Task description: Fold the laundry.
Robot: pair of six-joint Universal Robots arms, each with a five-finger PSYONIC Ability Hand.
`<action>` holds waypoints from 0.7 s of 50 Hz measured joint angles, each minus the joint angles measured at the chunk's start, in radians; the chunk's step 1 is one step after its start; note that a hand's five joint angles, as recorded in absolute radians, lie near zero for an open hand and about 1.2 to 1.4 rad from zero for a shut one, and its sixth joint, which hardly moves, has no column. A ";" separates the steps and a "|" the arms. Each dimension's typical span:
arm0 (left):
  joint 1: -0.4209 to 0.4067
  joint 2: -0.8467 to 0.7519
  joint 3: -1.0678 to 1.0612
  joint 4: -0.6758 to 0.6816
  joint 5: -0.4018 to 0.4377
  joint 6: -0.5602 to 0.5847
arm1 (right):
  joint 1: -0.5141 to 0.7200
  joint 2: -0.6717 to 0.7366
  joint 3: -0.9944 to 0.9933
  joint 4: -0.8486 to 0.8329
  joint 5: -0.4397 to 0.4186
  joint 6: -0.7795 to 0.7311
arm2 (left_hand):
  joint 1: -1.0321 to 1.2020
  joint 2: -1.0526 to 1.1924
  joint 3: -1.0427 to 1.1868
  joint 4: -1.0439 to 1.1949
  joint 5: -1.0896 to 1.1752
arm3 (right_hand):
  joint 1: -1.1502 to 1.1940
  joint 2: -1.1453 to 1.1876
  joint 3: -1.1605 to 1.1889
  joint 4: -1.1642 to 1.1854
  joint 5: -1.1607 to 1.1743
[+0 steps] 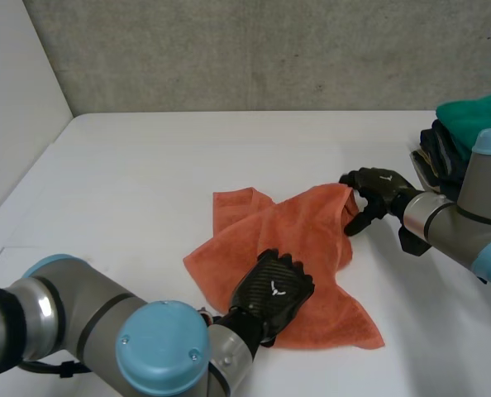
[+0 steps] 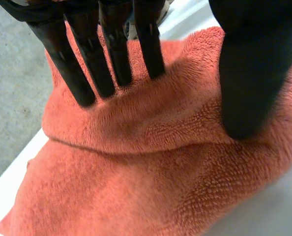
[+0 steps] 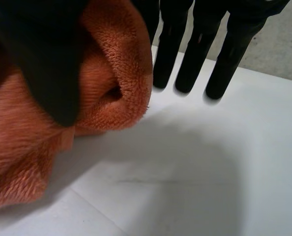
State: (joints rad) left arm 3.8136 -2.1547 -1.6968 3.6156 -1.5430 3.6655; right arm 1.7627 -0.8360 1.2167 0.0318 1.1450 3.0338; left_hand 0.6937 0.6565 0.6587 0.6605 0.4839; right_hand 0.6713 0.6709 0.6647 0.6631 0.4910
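Head view | orange towel (image 1: 299, 236) crumpled mid-tabletop, toward the near edge | left hand (image 1: 274, 285) fingers straight, open over towel's near middle, likely to grasp it | right hand (image 1: 382, 186) open around towel's far-right corner, likely to draw it over.

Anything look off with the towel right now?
The orange towel lies rumpled and askew, not flat. The left hand is open over its near middle; the right hand is open around its far right corner. Nothing torn or spilled.
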 measured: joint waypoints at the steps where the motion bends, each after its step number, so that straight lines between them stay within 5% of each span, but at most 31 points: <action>1: -0.002 -0.005 0.007 0.002 0.000 0.007 | 0.002 0.004 -0.001 -0.001 0.000 -0.001 | 0.072 0.064 0.063 0.064 0.061 | 0.149 0.152 0.123 0.121 0.118; 2: -0.004 -0.013 0.021 0.006 -0.001 0.019 | 0.005 0.007 -0.003 -0.003 0.001 -0.003 | 0.337 0.338 0.333 0.335 0.325 | 0.334 0.347 0.333 0.333 0.326; 5: -0.006 -0.020 0.048 0.021 -0.002 0.035 | 0.013 0.005 -0.004 -0.012 0.002 -0.007 | 0.463 0.526 0.517 0.524 0.477 | 0.455 0.504 0.507 0.513 0.497; 16: 0.015 0.040 0.055 0.049 -0.002 0.038 | 0.012 -0.097 -0.001 -0.037 0.004 -0.012 | 0.463 0.538 0.528 0.539 0.477 | 0.455 0.504 0.519 0.529 0.503; 27: 0.219 0.499 -0.035 0.058 -0.007 -0.052 | 0.016 -0.451 -0.013 -0.044 -0.004 -0.098 | 0.463 0.541 0.533 0.539 0.477 | 0.455 0.504 0.521 0.533 0.503; 35: 0.350 0.595 -0.021 0.053 0.003 -0.225 | 0.037 -0.612 -0.051 -0.079 0.008 -0.082 | 0.463 0.541 0.533 0.539 0.477 | 0.455 0.504 0.521 0.533 0.504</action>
State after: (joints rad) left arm 4.1634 -1.5593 -1.7178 3.6690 -1.5403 3.4408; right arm 1.7993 -1.4476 1.1659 -0.0476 1.1526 2.9515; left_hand 1.1568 1.1975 1.1916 1.1999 0.9613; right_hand 1.1259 1.1748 1.1855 1.1961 0.9954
